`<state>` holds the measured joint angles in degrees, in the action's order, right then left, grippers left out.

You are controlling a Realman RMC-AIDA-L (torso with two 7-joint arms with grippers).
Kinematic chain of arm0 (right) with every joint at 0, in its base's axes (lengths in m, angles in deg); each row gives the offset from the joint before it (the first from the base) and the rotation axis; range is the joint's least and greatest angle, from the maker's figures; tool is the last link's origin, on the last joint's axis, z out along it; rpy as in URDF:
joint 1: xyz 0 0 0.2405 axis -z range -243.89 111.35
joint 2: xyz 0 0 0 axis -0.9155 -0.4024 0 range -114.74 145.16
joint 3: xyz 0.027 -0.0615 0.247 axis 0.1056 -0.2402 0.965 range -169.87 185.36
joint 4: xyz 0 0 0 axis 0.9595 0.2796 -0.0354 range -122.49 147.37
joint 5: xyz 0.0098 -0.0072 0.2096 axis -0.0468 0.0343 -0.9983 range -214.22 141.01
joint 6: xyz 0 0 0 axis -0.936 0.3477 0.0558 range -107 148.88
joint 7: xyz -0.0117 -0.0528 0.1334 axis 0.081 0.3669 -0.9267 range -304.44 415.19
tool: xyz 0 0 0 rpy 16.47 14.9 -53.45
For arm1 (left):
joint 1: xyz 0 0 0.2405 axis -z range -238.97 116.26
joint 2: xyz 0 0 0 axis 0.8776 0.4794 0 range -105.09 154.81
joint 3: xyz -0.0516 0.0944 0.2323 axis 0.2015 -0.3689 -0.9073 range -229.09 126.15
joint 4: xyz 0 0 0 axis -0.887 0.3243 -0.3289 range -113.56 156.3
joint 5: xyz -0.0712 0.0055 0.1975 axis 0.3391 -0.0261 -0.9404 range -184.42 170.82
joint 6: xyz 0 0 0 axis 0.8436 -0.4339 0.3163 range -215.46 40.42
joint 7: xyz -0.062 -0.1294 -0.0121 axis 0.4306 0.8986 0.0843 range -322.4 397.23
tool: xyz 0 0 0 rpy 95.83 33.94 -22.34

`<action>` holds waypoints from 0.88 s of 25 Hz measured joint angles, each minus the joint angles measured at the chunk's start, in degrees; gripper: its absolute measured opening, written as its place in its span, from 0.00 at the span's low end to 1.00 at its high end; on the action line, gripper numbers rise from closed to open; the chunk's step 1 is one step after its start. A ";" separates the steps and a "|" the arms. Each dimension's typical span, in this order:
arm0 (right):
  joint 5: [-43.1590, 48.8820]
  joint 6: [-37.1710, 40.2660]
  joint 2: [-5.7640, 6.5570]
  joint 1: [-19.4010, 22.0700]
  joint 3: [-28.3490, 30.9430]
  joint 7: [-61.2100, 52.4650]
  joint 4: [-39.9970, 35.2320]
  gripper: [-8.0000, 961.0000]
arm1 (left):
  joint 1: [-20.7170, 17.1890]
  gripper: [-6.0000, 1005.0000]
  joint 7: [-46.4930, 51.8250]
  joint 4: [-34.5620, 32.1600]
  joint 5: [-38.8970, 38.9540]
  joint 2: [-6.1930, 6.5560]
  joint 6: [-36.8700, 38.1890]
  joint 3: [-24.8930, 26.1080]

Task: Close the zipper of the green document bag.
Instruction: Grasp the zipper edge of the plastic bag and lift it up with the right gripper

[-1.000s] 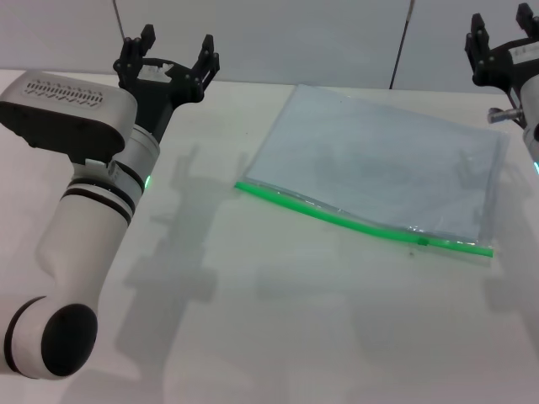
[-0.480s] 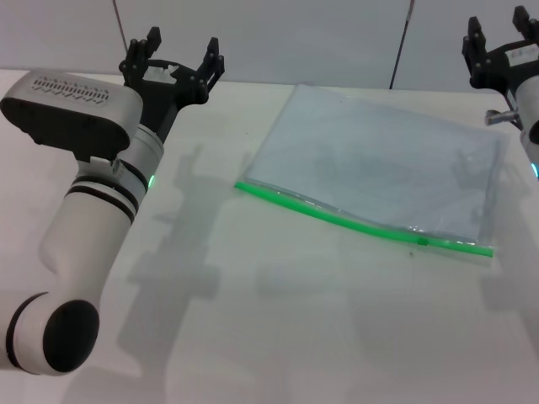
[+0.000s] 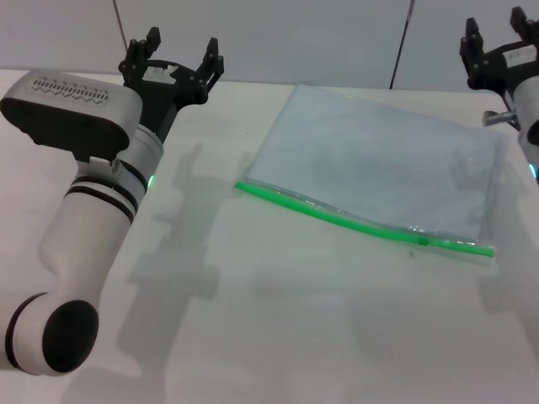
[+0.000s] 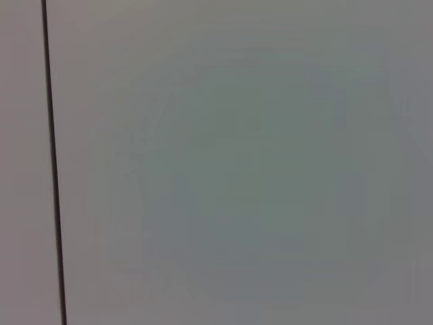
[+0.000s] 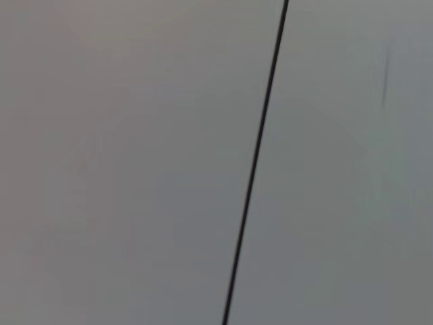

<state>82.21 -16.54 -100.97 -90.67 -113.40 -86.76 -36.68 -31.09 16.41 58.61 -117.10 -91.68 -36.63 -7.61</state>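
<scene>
The green document bag (image 3: 383,164) lies flat on the white table (image 3: 278,328), its zipper (image 3: 362,223) along the near edge. The left gripper (image 3: 175,52) is spread wide, far from it; the right gripper (image 3: 497,38) looks spread too. Both wrist views show only a grey wall (image 4: 237,169).

Green document bag (image 3: 383,164): translucent pale blue-grey plastic, with the zipper (image 3: 362,224) running as a bright green strip along its near long edge and a small darker green slider (image 3: 422,241) on it. Left end effector (image 3: 173,57) and right end effector (image 3: 498,34): black; left arm (image 3: 88,210) white with black bands, a grey-black housing and a small green light. Surface (image 3: 278,328): plain white, unpatterned; wall (image 4: 257,162) behind is flat grey-green, crossed by a thin dark line.
</scene>
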 joint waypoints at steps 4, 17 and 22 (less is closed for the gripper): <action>0.17 2.16 0.40 1.69 -1.62 -1.01 -3.27 0.58 | -0.47 0.84 0.00 -0.03 0.00 0.15 0.01 0.00; 12.99 36.09 10.89 12.59 -1.89 -0.85 -28.32 0.58 | -1.48 0.84 0.00 -1.10 0.00 0.26 0.00 0.10; 18.66 46.42 11.29 15.22 0.13 -0.76 -33.78 0.58 | -1.51 0.84 0.00 -1.30 0.00 0.23 0.00 0.09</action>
<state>100.87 29.88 -89.67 -75.45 -113.27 -87.52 -70.46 -32.59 16.41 57.31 -117.10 -91.44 -36.63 -7.52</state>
